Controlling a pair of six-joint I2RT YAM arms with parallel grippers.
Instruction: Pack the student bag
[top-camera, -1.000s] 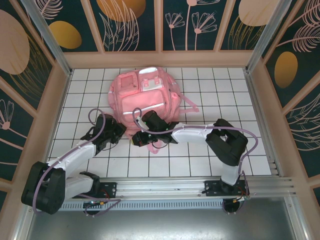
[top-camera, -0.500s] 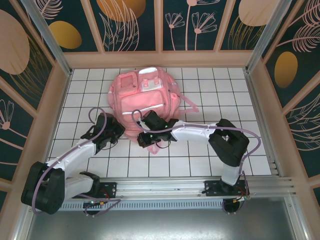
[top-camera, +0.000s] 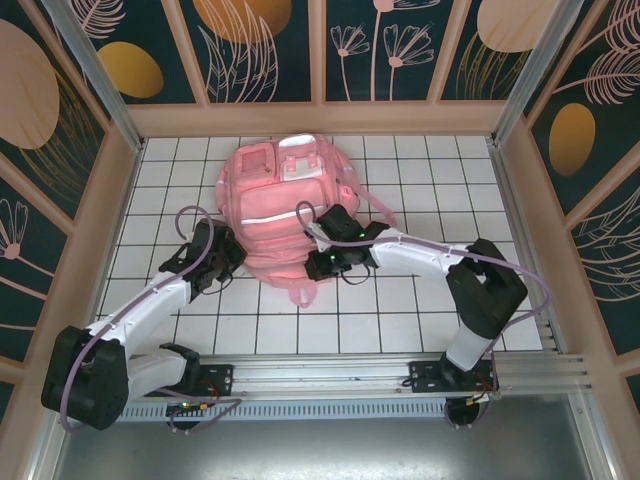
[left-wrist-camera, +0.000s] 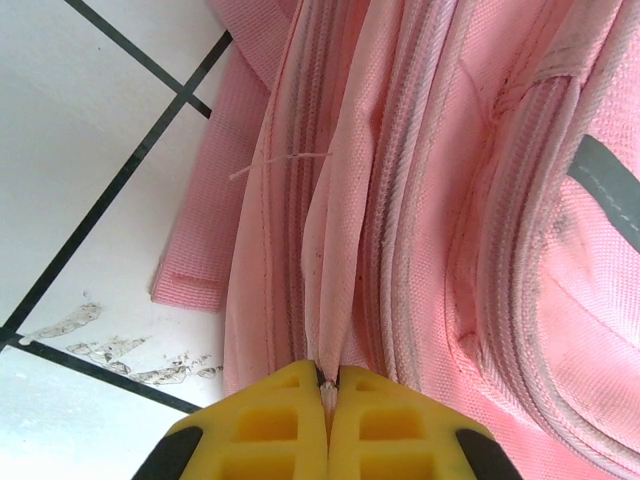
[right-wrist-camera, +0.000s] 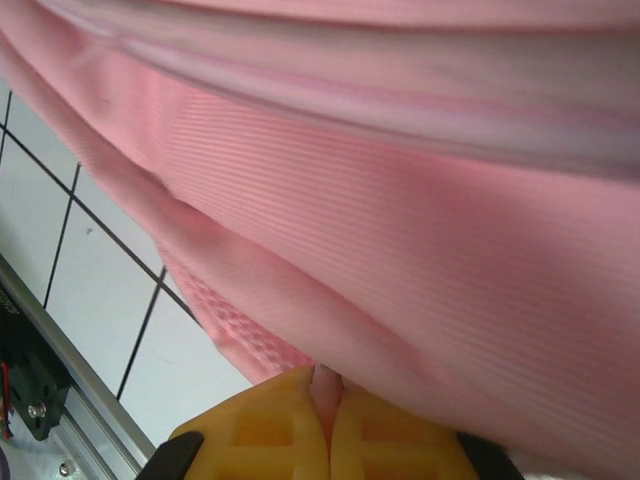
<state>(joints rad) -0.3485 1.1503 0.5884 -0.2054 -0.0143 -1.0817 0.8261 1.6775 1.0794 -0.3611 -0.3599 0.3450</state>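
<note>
Floor (top-camera: 400, 330) under me: white tiles, dark grout, a few scuffs.
Walls (top-camera: 380, 40) around me: dark panels, pale flowers, wooden frames.

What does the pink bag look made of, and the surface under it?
Student bag: woven synthetic-looking fabric, matte; ribbed weave, stitched seams and a loose thread show. Table: smooth white tiles or a tile-printed sheet, slightly glossy, with dark grid lines and scuff marks.
</note>
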